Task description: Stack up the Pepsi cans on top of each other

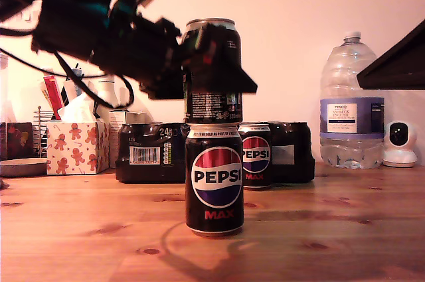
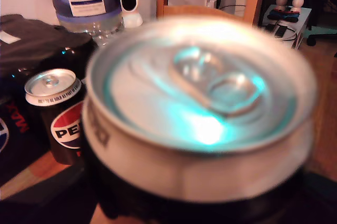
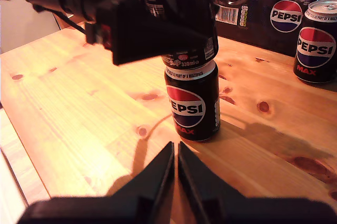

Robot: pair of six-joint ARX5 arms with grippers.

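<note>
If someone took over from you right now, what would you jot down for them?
My first gripper is shut on the top can, which sits on the bottom can mid-table; I cannot tell if it has fully settled.
My second gripper is shut, holds nothing and hangs above the table.
The third can stands behind, by the multipack.
Done: two cans stacked.
Left: release the top can, then probably stack the third can.

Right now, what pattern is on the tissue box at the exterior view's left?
White tissue box with orange-red gingerbread men; shows best in the exterior view.
</note>
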